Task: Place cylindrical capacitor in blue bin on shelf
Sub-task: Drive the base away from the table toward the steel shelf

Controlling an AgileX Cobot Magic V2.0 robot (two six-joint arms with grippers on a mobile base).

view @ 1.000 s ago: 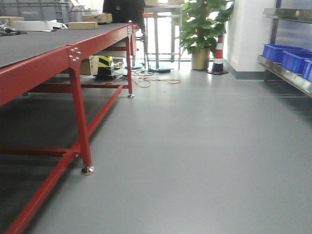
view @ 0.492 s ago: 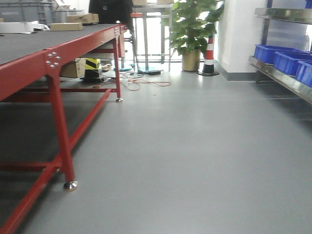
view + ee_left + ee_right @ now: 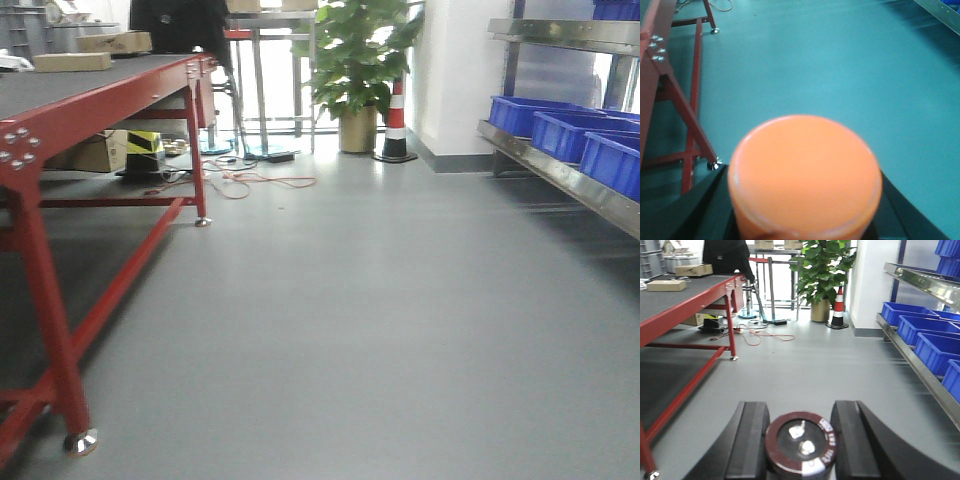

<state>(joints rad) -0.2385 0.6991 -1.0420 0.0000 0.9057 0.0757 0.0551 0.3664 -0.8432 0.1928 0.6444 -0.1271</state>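
Workbench left, shelf right holding bins, plant behind.

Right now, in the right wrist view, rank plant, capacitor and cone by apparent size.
1. Plant and capacitor: about alike in the frame. The capacitor sits right at the camera, so I won't rank them.
2. Cone: clearly smallest.

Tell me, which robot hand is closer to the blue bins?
Right. The right gripper, holding the capacitor, has the blue bins just to its right. The left gripper is beside the red workbench, with only the shelf rail far off.
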